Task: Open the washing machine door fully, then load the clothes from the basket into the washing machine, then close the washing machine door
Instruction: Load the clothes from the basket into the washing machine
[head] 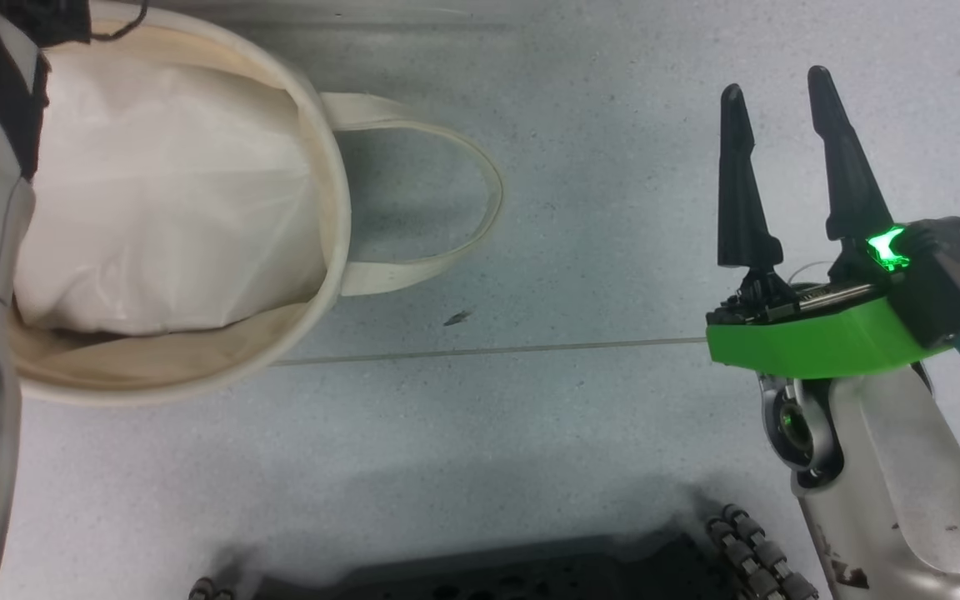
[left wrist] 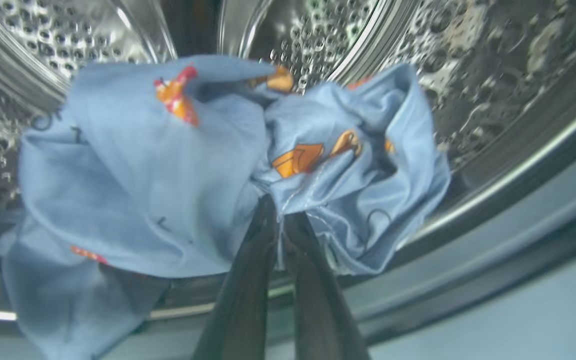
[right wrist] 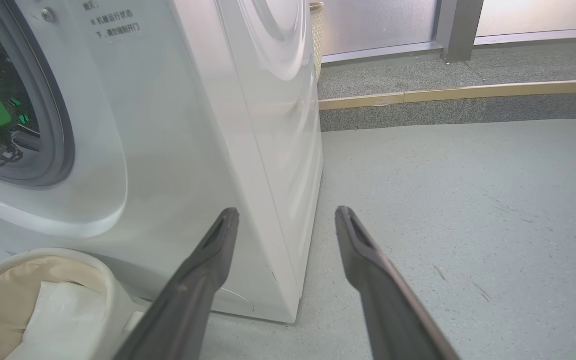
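**Blue garment gripped at the drum mouth**

The left gripper (left wrist: 278, 212) is clamped on the light blue soft garment printed with orange cartoon faces (left wrist: 168, 170). The garment is bunched at the perforated steel drum (left wrist: 418, 40) of the big white front-loading washing machine (right wrist: 193, 125). The right gripper (head: 774, 79) hangs over the grey floor (head: 572, 433), fingers apart and empty. Beside the washer, the small round cream canvas basket (head: 337, 208) holds a plain white padded cloth (head: 163, 192).
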